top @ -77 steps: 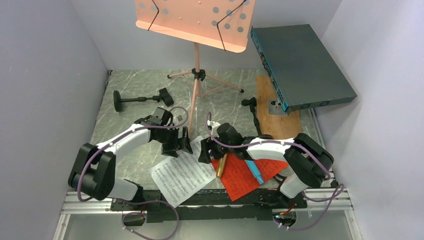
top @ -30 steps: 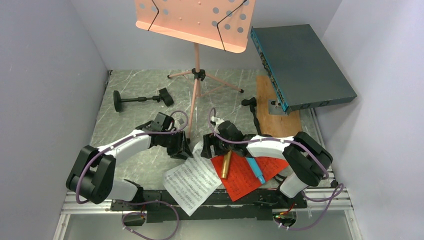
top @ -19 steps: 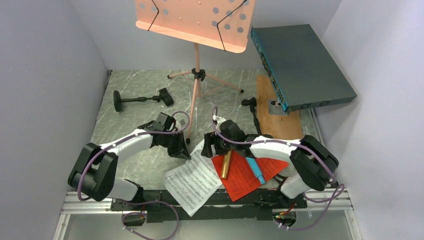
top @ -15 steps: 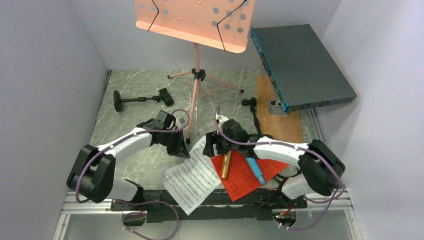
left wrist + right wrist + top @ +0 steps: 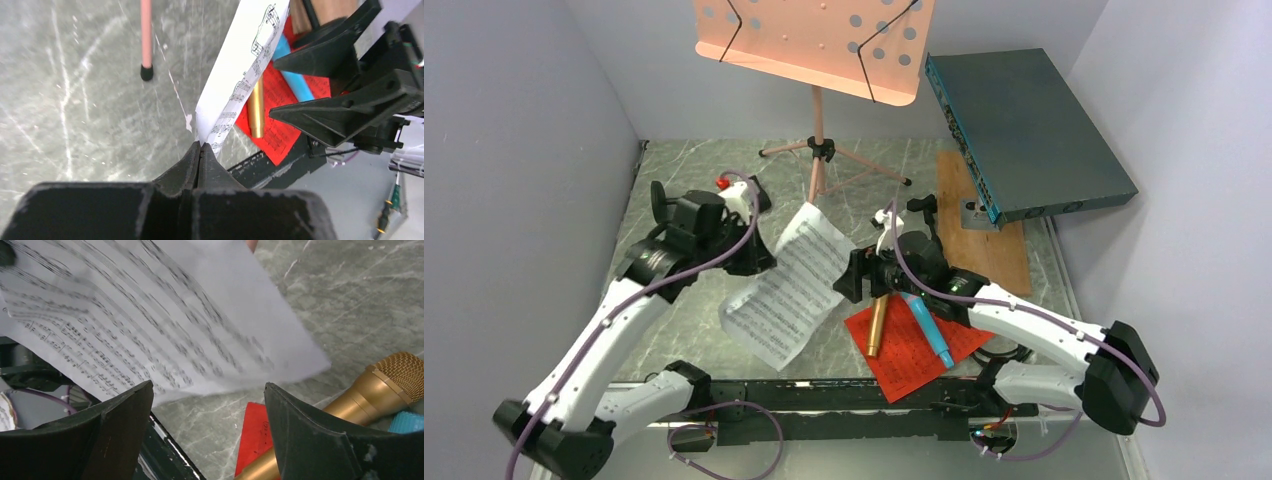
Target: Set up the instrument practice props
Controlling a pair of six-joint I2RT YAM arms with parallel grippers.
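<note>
Left gripper point(image 5: 200, 146) clamped on the white page point(image 5: 789, 285), pinching its edge and holding it off the tabletop around mid-table (sheet tilted, in the air). Right gripper point(image 5: 207, 390) spread wide just beside the page, gripping nothing. Red page point(image 5: 919, 358) lies flat by the near edge, with gold microphone point(image 5: 876, 325) and blue microphone point(image 5: 932, 338) on it. Pink music desk point(image 5: 814, 40) stands at the far edge.

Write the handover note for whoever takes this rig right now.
Left gripper: shut on the white sheet-music page, held above the table.
Right gripper: open, empty, beside that page.
Gold microphone and blue microphone lie on the red sheet-music page.
Pink hole-punched music desk stands without pages; one black round-based pole lies far left.
Done: nothing placed. Left: pages, microphones, poles.
</note>
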